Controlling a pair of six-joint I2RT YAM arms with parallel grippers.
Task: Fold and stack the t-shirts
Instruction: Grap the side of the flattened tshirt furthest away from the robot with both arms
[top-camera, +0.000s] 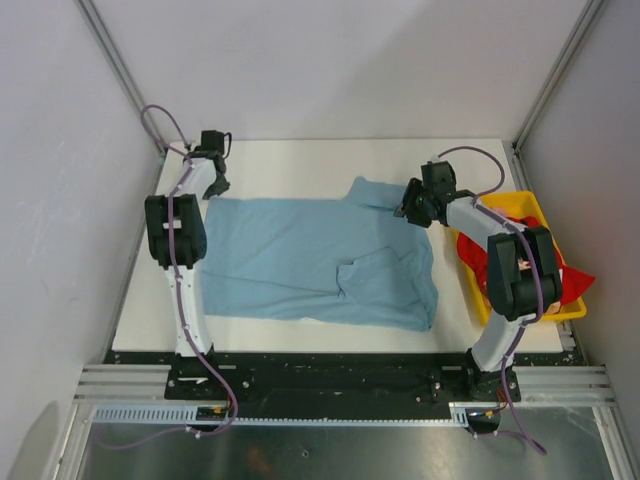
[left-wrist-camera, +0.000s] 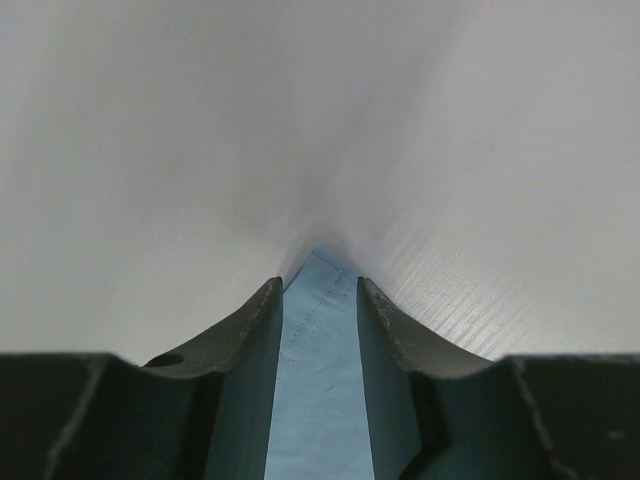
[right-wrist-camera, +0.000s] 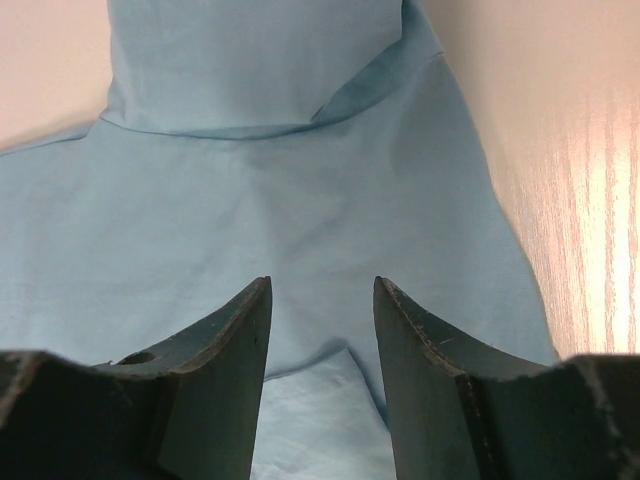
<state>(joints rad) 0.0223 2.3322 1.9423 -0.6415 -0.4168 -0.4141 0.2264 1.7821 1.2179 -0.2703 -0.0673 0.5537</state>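
The light blue t-shirt (top-camera: 300, 260) lies spread on the white table, partly folded at its right end. My left gripper (top-camera: 213, 183) is down at the shirt's far left corner. In the left wrist view its jaws (left-wrist-camera: 318, 285) stand apart with the hemmed corner of the shirt (left-wrist-camera: 318, 380) lying between them. My right gripper (top-camera: 410, 208) is at the shirt's far right edge, by the sleeve. In the right wrist view it (right-wrist-camera: 322, 285) is open over the blue cloth (right-wrist-camera: 270, 170), a small fold lying between its fingers. The red t-shirt (top-camera: 572, 280) lies bunched in the bin.
A yellow plastic bin (top-camera: 525, 205) stands at the table's right edge, behind my right arm. Grey walls and aluminium frame posts (top-camera: 115, 70) close in the left, back and right sides. Bare white table (top-camera: 320, 160) shows beyond the shirt.
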